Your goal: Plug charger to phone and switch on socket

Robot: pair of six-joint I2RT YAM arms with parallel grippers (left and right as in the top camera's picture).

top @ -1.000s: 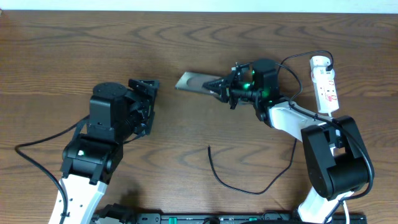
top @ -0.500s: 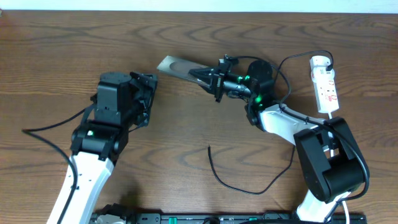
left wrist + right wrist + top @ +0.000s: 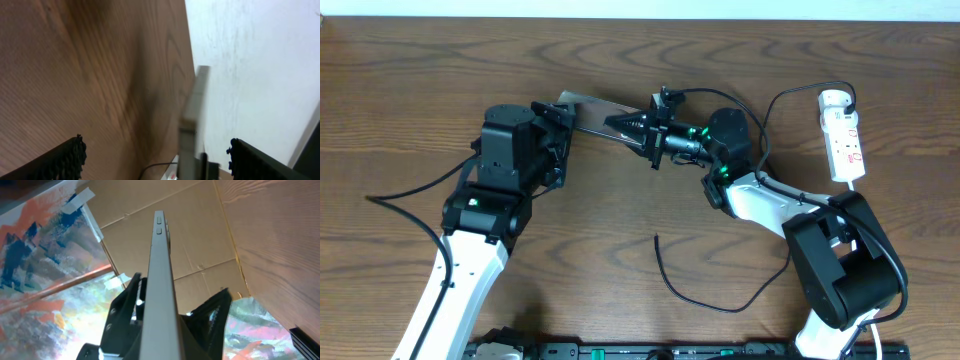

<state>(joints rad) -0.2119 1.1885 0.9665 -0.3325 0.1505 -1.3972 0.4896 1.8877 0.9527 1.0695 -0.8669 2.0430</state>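
The desk (image 3: 440,70) carries both arms. The socket (image 3: 844,140) lies at its far right edge. The right end effector (image 3: 620,122) is clenched on the phone (image 3: 582,100), holding it flat above the desk. The phone's free end sits just beside the left end effector (image 3: 563,130), which is released with its jaws wide. The charger (image 3: 705,300) lies loose on the desk, well apart from both end effectors.

Socket (image 3: 844,140) wht w/ red marks; charger (image 3: 658,250) blk; table (image 3: 410,90) — brown woodgrain.
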